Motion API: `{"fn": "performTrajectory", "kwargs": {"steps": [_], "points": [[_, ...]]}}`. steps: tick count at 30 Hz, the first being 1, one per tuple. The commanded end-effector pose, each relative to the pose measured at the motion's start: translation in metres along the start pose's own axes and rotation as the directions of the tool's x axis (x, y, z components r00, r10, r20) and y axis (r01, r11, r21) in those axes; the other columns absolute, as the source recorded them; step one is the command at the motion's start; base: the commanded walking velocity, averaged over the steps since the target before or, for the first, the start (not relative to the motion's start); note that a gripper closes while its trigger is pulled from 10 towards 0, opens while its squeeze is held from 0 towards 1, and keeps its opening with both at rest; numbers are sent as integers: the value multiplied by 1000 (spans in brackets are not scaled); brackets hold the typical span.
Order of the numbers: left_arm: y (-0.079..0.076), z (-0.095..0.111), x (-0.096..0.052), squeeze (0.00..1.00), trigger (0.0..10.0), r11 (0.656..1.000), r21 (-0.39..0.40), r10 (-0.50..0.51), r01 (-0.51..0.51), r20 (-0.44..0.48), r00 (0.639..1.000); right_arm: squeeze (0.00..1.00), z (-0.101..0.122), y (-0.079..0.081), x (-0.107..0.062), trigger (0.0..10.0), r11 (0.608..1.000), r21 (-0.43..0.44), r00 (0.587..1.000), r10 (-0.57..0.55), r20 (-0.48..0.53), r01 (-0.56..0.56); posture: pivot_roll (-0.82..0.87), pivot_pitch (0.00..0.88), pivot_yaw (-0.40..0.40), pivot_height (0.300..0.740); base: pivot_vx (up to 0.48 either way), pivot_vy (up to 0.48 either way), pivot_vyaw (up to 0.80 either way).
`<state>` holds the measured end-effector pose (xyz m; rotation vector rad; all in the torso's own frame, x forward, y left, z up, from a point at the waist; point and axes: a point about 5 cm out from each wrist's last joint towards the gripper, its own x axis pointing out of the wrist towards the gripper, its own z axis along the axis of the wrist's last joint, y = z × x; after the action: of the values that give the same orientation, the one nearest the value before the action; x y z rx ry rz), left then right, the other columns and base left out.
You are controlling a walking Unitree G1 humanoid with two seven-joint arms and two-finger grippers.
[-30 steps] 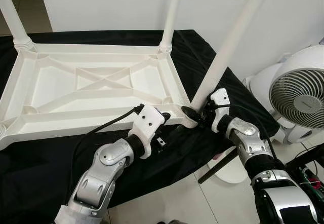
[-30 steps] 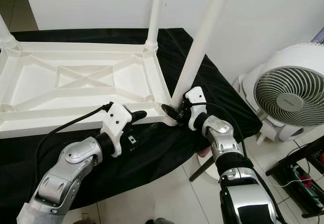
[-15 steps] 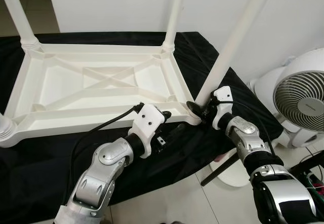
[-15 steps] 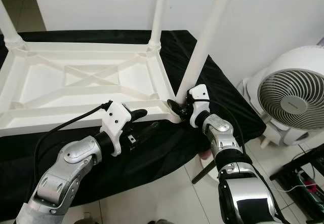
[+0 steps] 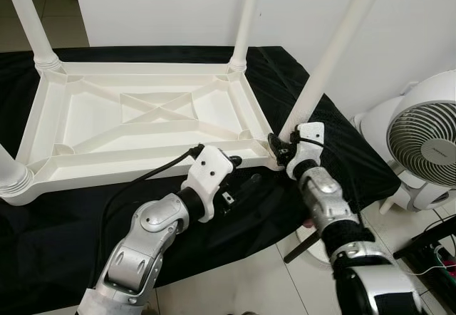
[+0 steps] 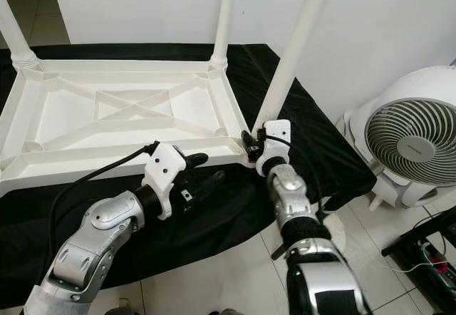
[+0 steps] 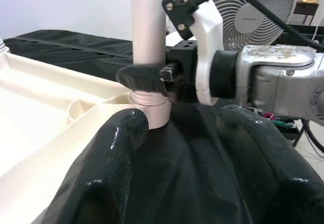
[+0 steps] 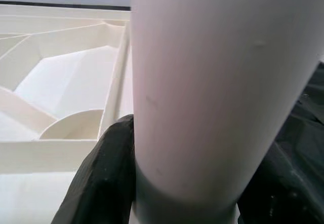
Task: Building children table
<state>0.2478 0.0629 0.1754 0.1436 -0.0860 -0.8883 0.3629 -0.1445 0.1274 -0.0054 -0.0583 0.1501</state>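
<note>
Right hand point(image 7: 152, 79) clamped round tall white plastic table leg point(image 5: 330, 55), seemingly seated in upturned white plastic tabletop point(image 5: 142, 115), left hand point(image 5: 246, 185) spread open, empty, above black-draped worktop point(image 5: 335, 151)

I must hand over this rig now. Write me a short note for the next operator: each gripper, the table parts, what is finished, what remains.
Right gripper: fingers shut around the base of the near-right table leg, at its corner socket.
Left gripper: fingers open, holding nothing, over the black cloth just in front of the tabletop's near edge.
White tabletop: upside down on the cloth. All four legs stand in their corner sockets.
Done: legs placed.
Left: I cannot tell whether the near-right leg is fully seated; probably check it, release, then turn the table upright.
</note>
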Motion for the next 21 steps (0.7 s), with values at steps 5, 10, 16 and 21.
{"fn": "performTrajectory", "kwargs": {"steps": [5, 10, 16, 21], "points": [[-2, -3, 1, 0, 10000, 1000, -13, 26, -26, -16, 1000, 0, -12, -11, -9, 0, 967, -55, 967, -251, -36, 249, 100, 48, -124, 740, 0, 0, 0], [-4, -4, 1, 0, 10000, 1000, -16, 20, -20, -17, 1000, 0, -7, -8, -14, 0, 919, -30, 919, -394, 6, 394, 96, 47, -122, 740, 0, 0, 0], [-4, -4, 1, 0, 10000, 1000, -18, 22, -22, -16, 1000, 0, -3, -9, -21, 9843, 914, 18, 913, -405, 45, 405, 96, 48, -127, 740, 0, 0, 0], [-5, -4, 1, 0, 10000, 999, -22, 27, -27, -16, 1000, 1000, 1, -16, -26, 10000, 915, 50, 911, -404, 80, 401, 91, 49, -129, 740, 0, 0, 0]]}}
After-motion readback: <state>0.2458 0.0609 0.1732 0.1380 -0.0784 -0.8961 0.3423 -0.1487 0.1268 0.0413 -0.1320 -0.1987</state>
